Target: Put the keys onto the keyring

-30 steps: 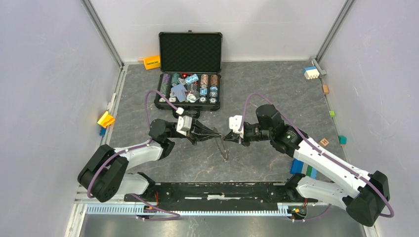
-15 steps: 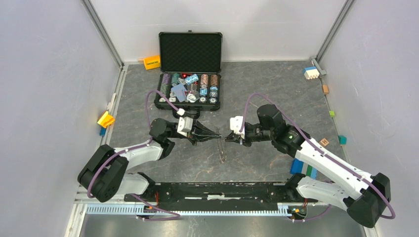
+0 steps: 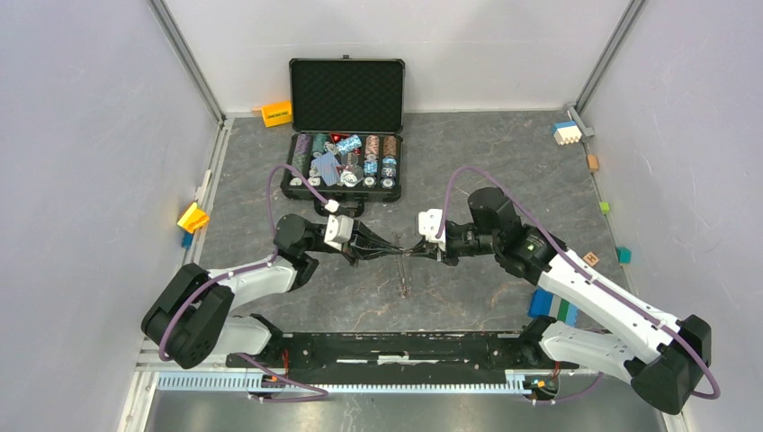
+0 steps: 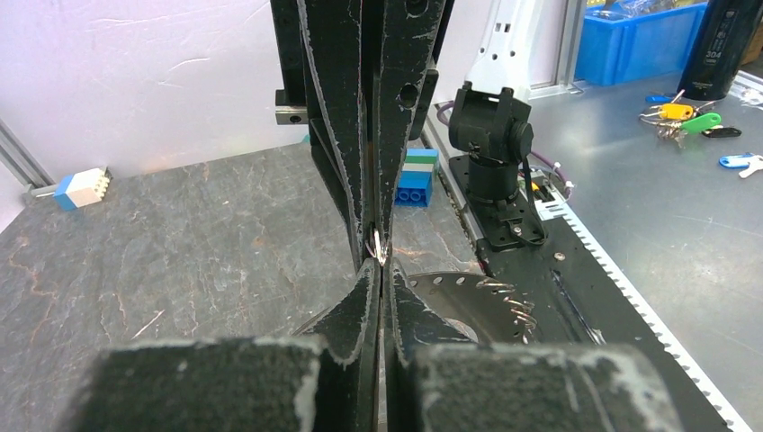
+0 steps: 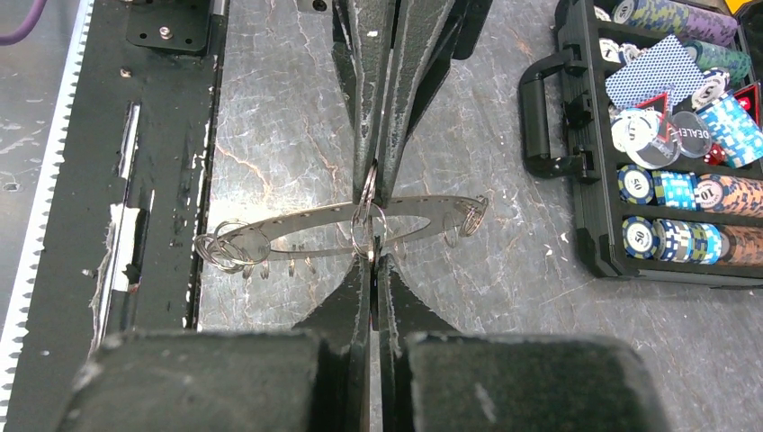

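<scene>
Evidently both the left jaws and the right jaws are pinched shut, tip to tip, on the keyring (image 5: 297, 225), probably to steady it for threading.

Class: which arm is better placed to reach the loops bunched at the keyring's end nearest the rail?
Probably right: from above, the keyring slants toward the right gripper's side near the loops. The left gripper, shut tip to tip with it, is almost as close.
</scene>
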Controlling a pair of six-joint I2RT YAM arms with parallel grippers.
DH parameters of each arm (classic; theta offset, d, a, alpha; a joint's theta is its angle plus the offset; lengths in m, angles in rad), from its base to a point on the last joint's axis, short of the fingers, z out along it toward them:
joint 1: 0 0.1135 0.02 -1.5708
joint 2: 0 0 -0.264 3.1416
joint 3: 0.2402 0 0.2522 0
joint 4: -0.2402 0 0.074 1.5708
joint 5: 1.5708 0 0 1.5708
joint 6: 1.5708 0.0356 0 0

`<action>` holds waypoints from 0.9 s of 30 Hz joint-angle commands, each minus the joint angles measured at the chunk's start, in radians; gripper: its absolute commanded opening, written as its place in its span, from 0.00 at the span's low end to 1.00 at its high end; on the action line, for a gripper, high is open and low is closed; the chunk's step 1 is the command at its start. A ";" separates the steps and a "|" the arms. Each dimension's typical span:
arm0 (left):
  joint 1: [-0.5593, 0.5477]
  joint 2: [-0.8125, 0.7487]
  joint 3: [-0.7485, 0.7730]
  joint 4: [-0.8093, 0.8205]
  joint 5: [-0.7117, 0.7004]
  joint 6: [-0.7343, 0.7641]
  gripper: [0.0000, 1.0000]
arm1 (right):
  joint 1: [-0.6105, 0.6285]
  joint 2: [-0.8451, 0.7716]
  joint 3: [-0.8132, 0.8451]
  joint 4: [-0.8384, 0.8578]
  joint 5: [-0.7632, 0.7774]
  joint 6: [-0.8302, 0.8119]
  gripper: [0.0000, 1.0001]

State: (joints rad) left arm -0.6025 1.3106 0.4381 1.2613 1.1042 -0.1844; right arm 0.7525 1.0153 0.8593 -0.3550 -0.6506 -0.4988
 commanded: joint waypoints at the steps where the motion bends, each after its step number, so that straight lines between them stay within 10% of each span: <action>1: -0.002 -0.010 0.004 0.020 0.001 0.051 0.02 | -0.001 -0.005 0.049 -0.001 -0.011 -0.017 0.00; 27: -0.002 -0.020 -0.002 -0.037 0.002 0.119 0.02 | -0.001 0.014 0.087 -0.063 -0.043 -0.036 0.00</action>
State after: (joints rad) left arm -0.6025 1.3102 0.4381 1.2171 1.1030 -0.1284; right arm 0.7525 1.0245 0.9012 -0.4240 -0.6655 -0.5438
